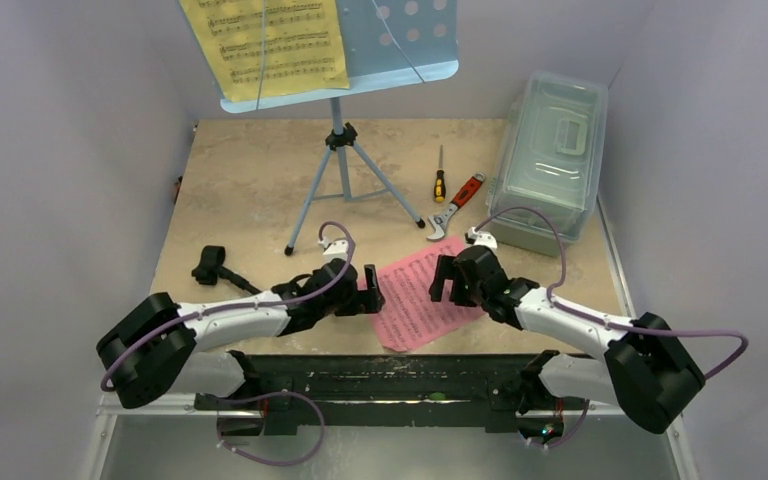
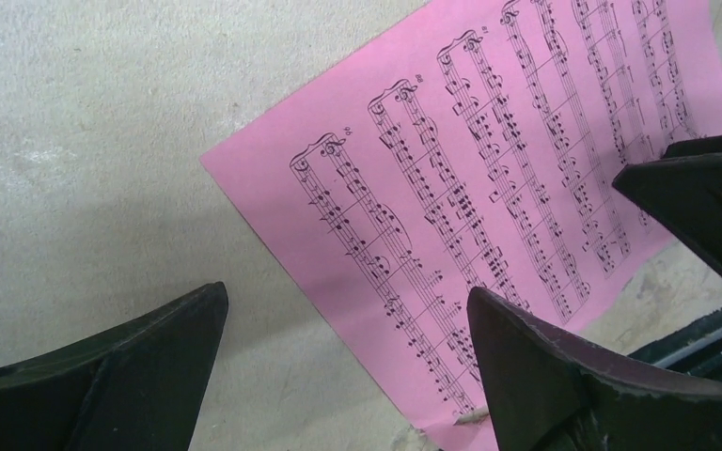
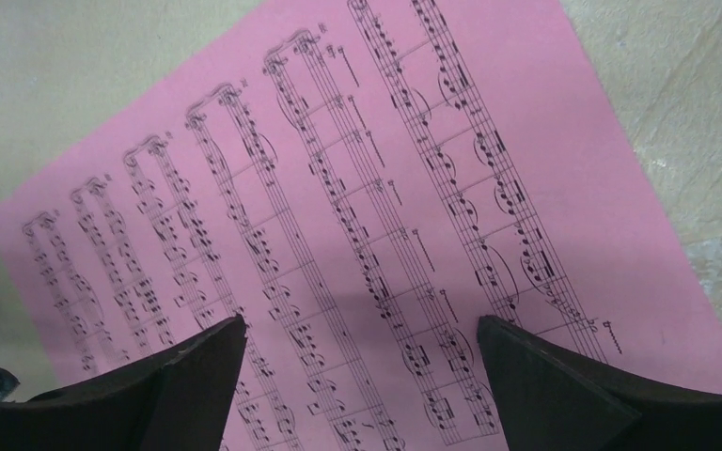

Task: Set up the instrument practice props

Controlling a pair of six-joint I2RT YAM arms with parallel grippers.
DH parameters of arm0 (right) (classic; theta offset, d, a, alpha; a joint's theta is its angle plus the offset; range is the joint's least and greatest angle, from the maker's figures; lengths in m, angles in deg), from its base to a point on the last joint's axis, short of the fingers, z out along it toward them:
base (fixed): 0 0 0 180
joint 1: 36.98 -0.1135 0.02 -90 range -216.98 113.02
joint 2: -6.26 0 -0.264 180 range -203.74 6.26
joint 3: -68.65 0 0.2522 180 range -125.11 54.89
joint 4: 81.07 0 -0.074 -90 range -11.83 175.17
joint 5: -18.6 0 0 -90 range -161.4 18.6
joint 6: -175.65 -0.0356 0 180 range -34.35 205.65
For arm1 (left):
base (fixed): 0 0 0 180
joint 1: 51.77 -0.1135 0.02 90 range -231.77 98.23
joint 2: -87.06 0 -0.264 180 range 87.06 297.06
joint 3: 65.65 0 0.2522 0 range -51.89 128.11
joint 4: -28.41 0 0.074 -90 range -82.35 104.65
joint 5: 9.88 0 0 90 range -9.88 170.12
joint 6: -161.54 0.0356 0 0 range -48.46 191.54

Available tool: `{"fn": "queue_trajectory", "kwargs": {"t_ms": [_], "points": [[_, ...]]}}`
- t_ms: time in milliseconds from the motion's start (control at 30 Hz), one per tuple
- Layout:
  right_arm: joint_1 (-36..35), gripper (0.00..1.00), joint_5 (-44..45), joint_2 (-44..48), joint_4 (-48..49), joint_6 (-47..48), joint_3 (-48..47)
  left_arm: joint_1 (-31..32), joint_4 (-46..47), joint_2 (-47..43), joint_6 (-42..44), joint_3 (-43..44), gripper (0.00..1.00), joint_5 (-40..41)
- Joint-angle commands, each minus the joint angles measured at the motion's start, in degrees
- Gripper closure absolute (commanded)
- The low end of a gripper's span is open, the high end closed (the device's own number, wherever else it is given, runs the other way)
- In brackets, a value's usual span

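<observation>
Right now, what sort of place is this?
Probably a robot test table staged as a music corner: blue music stand holding a yellow page, pink sheet lying between two robot arms.

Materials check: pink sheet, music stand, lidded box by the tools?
Pink sheet: paper, matte; thin, lies flat, printed notes.
Music stand: probably painted sheet metal, light blue, satin; punched round holes, slim tube legs.
Lidded box: clear plastic, glossy; see-through, shows glare.
</observation>
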Motion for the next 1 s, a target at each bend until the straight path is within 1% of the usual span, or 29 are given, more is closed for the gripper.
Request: {"fn": "queue_trajectory", "kwargs": {"t_ms": [0, 100, 167, 267, 400, 567, 667, 800, 900, 967], "points": [[-0.32, 0.03, -2.35, -2.96, 4.30, 1.15, 0.20, 1.96, 0.00, -0.77, -1.48, 0.29, 0.00, 10.45], [-0.30, 0.02, -5.25, -3.91, 6.44, -0.48, 0.79, 1.92, -3.95, 0.11, -1.06, 1.02, 0.00, 12.10], [-0.34, 0.02, -6.41, -4.58, 7.65, -1.20, 1.69, 1.88, -3.77, 1.38, -1.02, 1.53, 0.00, 12.01], [-0.30, 0.02, -8.21, -6.68, 10.04, -1.90, 2.06, 1.88, 0.00, 4.02, -1.13, 1.60, 0.00, 9.64], [-0.32, 0.02, -10.03, -8.97, 12.11, -2.04, 2.28, 1.73, 5.06, 8.31, -1.53, 2.11, 0.00, 8.59], [-0.29, 0.02, -10.95, -8.93, 12.72, -1.80, 2.94, 1.53, 15.45, 10.02, -1.36, 1.20, 0.03, 1.97], [-0.29, 0.02, -11.09, -8.42, 12.43, -1.30, 2.75, 1.53, 19.49, 9.81, -1.31, 0.82, 0.08, -0.52], [-0.28, 0.02, -11.11, -7.74, 12.58, -0.27, 2.41, 1.58, 21.97, 7.21, -0.73, -0.18, 0.13, -0.99], [-0.30, 0.02, -11.11, -6.71, 12.76, 1.16, 2.43, 1.58, 20.53, 4.75, -0.22, -0.05, 0.25, -0.13], [-0.30, 0.02, -13.16, -5.41, 13.85, 1.67, 3.23, 1.55, 18.95, 3.31, 0.00, -0.03, 0.33, 1.20]]}}
